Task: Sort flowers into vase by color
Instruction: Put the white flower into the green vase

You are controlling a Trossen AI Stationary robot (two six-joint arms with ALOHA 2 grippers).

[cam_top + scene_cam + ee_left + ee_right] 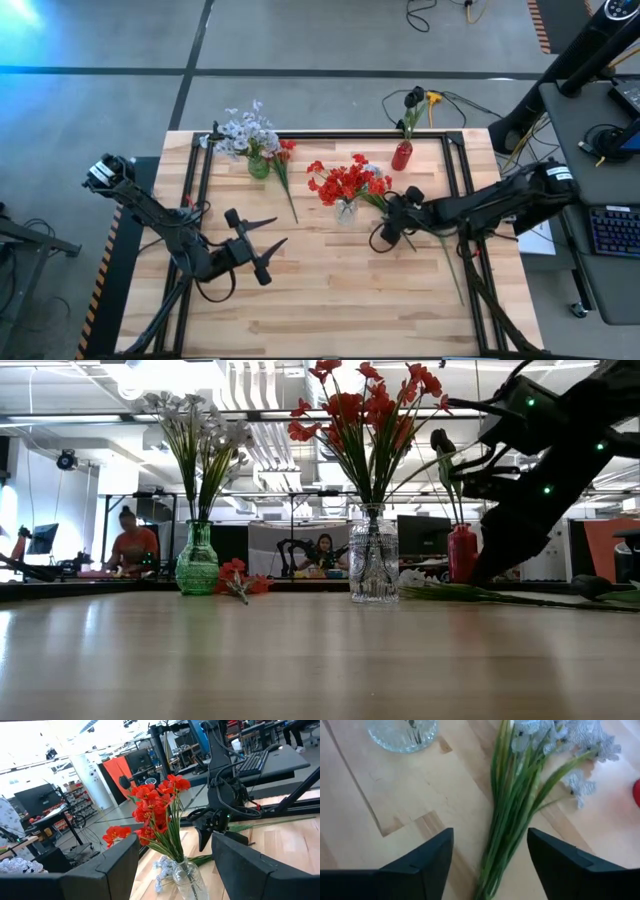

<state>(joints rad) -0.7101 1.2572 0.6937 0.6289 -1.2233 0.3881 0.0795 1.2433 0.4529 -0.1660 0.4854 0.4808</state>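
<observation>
A pale white-lavender flower (pixel 512 815) lies flat on the table just right of the clear vase (pixel 346 210), which holds red flowers (pixel 345 183). My right gripper (pixel 490 865) is open, low over this flower's green stems, with one finger on either side and not touching them. A green vase (pixel 258 166) at the far left holds white flowers (pixel 245 130). A red vase (pixel 402 156) holds a dark flower. A loose red flower (pixel 286 158) lies beside the green vase. My left gripper (pixel 282 230) waits open at the near left, pointing toward the clear vase.
The lying flower's long stem (pixel 452 270) runs toward the table's near right. A black frame (pixel 330 135) borders the tabletop. Bare wood (pixel 340 290) lies along the near side. People sit in the room beyond the far edge (pixel 130 545).
</observation>
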